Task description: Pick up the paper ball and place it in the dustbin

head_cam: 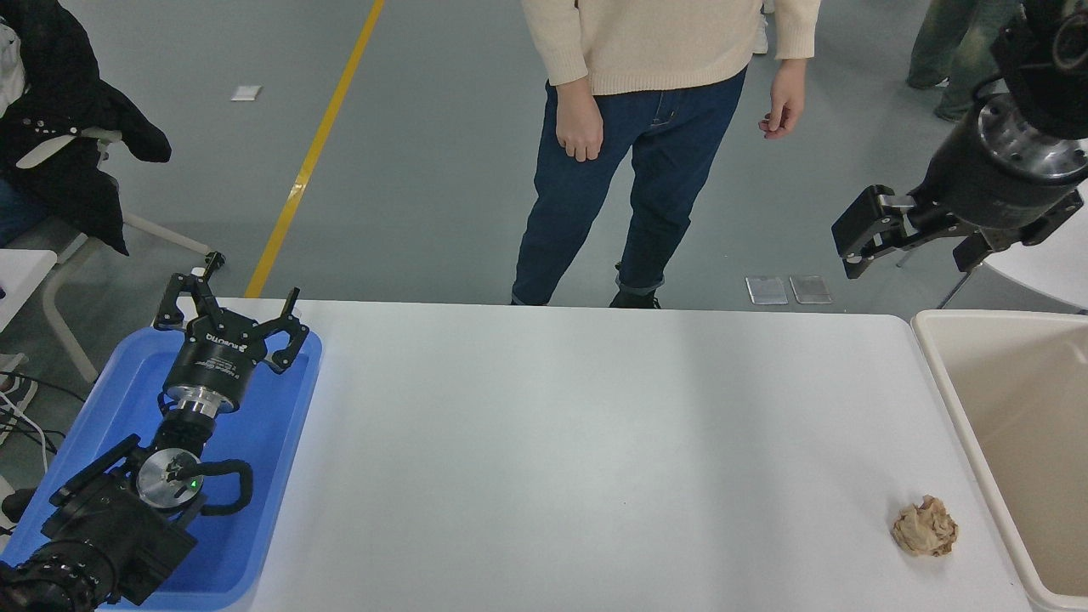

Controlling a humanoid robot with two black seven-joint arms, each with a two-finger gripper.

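Note:
The paper ball [925, 527], a crumpled tan-brown wad, lies on the white table [595, 442] near its front right corner, close to the dustbin. The dustbin [935, 365], cream-beige with a thick pale rim, stands against the table's right edge and looks empty inside. My right gripper [914, 246] hangs high at the upper right, above the table's far right corner, far from the ball, with its fingers spread and nothing in them. My left gripper [231, 299] is parked open over the blue tray at the lower left.
A shallow blue tray [272, 510] sits on the table's left end under the left arm. A person in a cream sweater and jeans [646, 144] stands at the far side, hands down. A chair with a dark jacket [59, 127] is at the far left.

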